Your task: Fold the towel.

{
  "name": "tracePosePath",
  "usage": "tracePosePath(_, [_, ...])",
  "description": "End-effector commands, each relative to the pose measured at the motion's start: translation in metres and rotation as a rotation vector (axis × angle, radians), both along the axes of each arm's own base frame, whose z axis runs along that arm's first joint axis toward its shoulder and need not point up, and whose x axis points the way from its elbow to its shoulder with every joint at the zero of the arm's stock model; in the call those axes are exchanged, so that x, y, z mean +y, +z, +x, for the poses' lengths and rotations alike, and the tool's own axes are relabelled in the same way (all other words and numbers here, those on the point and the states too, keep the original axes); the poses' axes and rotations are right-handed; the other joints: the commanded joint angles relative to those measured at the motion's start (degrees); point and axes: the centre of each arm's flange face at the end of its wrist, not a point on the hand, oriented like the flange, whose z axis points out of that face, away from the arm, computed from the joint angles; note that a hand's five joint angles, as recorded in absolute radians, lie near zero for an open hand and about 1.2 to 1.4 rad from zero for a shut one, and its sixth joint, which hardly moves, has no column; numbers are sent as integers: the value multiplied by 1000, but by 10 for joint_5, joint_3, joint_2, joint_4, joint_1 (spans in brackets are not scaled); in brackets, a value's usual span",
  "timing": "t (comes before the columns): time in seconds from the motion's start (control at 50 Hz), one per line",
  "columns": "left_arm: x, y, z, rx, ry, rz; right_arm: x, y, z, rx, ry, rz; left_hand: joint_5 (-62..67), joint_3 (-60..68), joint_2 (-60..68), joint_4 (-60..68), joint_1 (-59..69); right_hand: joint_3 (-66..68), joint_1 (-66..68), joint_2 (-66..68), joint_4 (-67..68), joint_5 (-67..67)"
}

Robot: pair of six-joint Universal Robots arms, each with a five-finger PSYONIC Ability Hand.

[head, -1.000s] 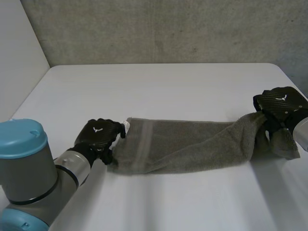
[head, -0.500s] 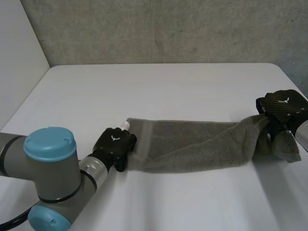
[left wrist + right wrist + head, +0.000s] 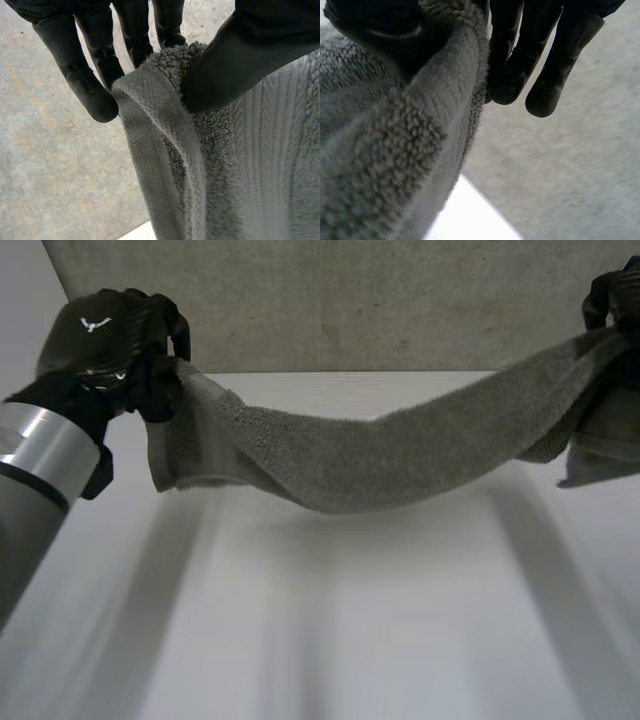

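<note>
A grey towel (image 3: 380,455) hangs in the air above the white table (image 3: 350,640), sagging in the middle between my two hands. At the towel's left end, my left hand (image 3: 105,340) pinches the cloth; its wrist view shows the thumb (image 3: 240,60) pressing the towel (image 3: 240,170) against the fingers (image 3: 85,80). My right hand (image 3: 615,295) holds the right end, and a loose part of the cloth hangs down below it. In the right wrist view the towel (image 3: 395,140) is clamped between that hand's thumb and fingers (image 3: 520,55).
A grey concrete wall (image 3: 380,300) rises behind the table's far edge. The left forearm (image 3: 40,470) crosses the near left of the head view.
The towel lay stretched on the table with a hand at each end. The left hand closed on the left end, and both hands have lifted the towel high off the table.
</note>
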Motion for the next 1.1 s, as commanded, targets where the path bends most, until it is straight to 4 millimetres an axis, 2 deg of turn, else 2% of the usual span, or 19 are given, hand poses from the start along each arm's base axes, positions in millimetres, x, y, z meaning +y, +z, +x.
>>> tracePosePath(0.02, [-10, -30, 3, -50, -15, 151, -13, -43, 8, 147, 77, 270, -153, -85, -61, -70, -33, 27, 32, 42, 23, 33])
tracePosePath(0.1, [-42, -82, -6, -121, -3, 291, -32, -94, 31, 275, 138, 411, -153, -85, -61, -70, -33, 27, 32, 42, 23, 33])
tracePosePath(0.2, [-77, -98, -18, -158, 7, 286, -51, -115, 56, 367, 152, 382, -153, -85, -61, -70, -33, 27, 32, 42, 23, 33])
tracePosePath(0.24, [-100, -88, -25, -157, 16, 219, -76, -107, 72, 366, 111, 223, -153, -85, -61, -70, -33, 27, 32, 42, 23, 33])
tracePosePath(0.3, [-108, -75, -27, -147, 25, 165, -89, -95, 80, 343, 82, 102, -153, -85, -61, -70, -33, 27, 32, 42, 23, 33])
tracePosePath(0.32, [-124, -46, -21, -114, 71, 65, -97, -84, 87, 312, 66, -25, -153, -85, -61, -70, -33, 27, 32, 42, 23, 33])
tracePosePath(0.34, [-124, -46, -21, -113, 71, 64, -102, -71, 93, 276, 52, -153, -153, -85, -61, -70, -33, 27, 32, 42, 23, 33])
tracePosePath(0.38, [-131, -17, -13, -56, 129, -40, -93, -37, 104, 202, 40, -402, -153, -85, -61, -70, -33, 27, 32, 42, 23, 33])
tracePosePath(0.4, [-131, -17, -13, -56, 130, -41, -93, -37, 104, 201, 40, -404, -153, -85, -61, -70, -33, 27, 32, 42, 23, 33])
tracePosePath(0.44, [-121, 2, -11, -6, 144, -99, -73, -14, 108, 154, 44, -532, -153, -85, -61, -70, -33, 27, 32, 42, 23, 33])
tracePosePath(0.48, [-114, 5, -9, 8, 141, -103, -67, -15, 108, 154, 53, -533, -153, -85, -61, -70, -33, 27, 32, 42, 23, 33])
tracePosePath(0.58, [-97, -6, -1, 2, 138, -60, -58, -39, 108, 192, 96, -420, -153, -85, -61, -70, -33, 27, 32, 42, 23, 33])
tracePosePath(0.62, [-88, -32, 3, -37, 139, 23, -50, -60, 105, 239, 122, -283, -153, -85, -61, -70, -33, 27, 32, 42, 23, 33])
tracePosePath(0.68, [-83, -48, 6, -61, 141, 70, -45, -76, 104, 267, 143, -190, -153, -85, -61, -70, -33, 27, 32, 42, 23, 33])
tracePosePath(0.78, [-57, -105, 15, -151, 137, 246, -23, -148, 91, 392, 205, 242, -153, -85, -61, -70, -33, 27, 32, 42, 23, 33])
tracePosePath(0.84, [-48, -118, 17, -205, 133, 278, -14, -161, 87, 417, 220, 332, -153, -85, -61, -70, -33, 27, 32, 42, 23, 33])
tracePosePath(0.88, [-27, -137, 21, -361, 110, 305, 1, -176, 82, 454, 241, 447, -153, -85, -61, -70, -33, 27, 32, 42, 23, 33])
tracePosePath(1.0, [-1, -152, 28, -551, 79, 304, 12, -187, 77, 477, 252, 507, -153, -85, -61, -70, -33, 27, 32, 42, 23, 33])
tracePosePath(1.1, [19, -144, 34, -559, 77, 300, 13, -172, 66, 459, 210, 498, -153, -85, -61, -70, -33, 27, 32, 42, 23, 33])
